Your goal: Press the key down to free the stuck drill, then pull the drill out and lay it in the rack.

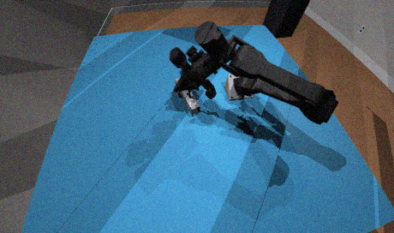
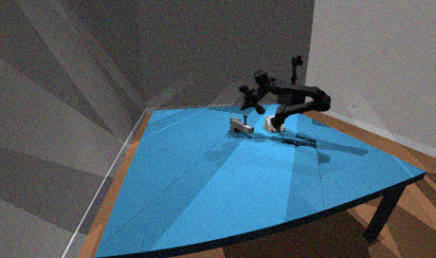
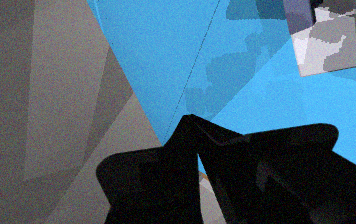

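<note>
Black and slim, what is probably the drill [image 2: 245,119] stands upright in the long pale block [image 1: 191,104] [image 2: 243,126] [image 3: 327,56], not laid away. The gripper [image 1: 176,90] [image 2: 243,108] [image 3: 187,119] hangs above and near it, fingers together with nothing between them. The key cannot be told apart at this distance. Farther out, by the arm [image 1: 284,78] [image 2: 296,87], sits a pale wedge, the mount at its foot. Coming down off-line could make the narrow fingertips miss the key or knock the drill; pulling before it frees could drag the block.
</note>
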Available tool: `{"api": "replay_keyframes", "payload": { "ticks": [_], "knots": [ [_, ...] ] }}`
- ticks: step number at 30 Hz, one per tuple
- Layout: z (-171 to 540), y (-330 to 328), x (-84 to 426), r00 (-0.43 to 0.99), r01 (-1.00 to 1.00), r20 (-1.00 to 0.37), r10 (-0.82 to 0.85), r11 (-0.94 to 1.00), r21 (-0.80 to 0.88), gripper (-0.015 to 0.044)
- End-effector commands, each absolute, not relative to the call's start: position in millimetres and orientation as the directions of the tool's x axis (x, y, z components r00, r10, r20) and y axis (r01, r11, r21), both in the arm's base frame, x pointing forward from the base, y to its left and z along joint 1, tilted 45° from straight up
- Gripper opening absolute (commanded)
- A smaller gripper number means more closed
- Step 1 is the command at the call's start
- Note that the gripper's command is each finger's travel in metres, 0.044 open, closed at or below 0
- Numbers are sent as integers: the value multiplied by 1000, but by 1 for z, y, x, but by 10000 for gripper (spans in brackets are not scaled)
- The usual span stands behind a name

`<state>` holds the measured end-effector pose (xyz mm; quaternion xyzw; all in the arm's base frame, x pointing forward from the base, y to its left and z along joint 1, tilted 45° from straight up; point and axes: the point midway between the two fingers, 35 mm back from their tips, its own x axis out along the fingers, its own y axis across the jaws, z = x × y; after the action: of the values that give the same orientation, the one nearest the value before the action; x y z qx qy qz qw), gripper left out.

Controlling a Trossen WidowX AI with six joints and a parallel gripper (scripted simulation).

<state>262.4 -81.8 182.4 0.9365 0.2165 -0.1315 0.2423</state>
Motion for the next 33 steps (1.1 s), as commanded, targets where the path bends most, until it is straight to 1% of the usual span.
{"api": "replay_keyframes", "payload": {
  "ticks": [1, 4, 7, 11, 33],
  "knots": [
    [138, -100, 260, 588, 428, -668, 457, -876, -223, 0],
    [128, -99, 251, 422, 339, -725, 544, -836, -431, 0],
    [124, -102, 245, 292, 258, -740, 606, -795, -549, 0],
    [126, -97, 233, 150, 156, -714, 684, -729, -666, 0],
    [121, -91, 234, 147, 154, -712, 687, -727, -669, 0]
  ]
}}
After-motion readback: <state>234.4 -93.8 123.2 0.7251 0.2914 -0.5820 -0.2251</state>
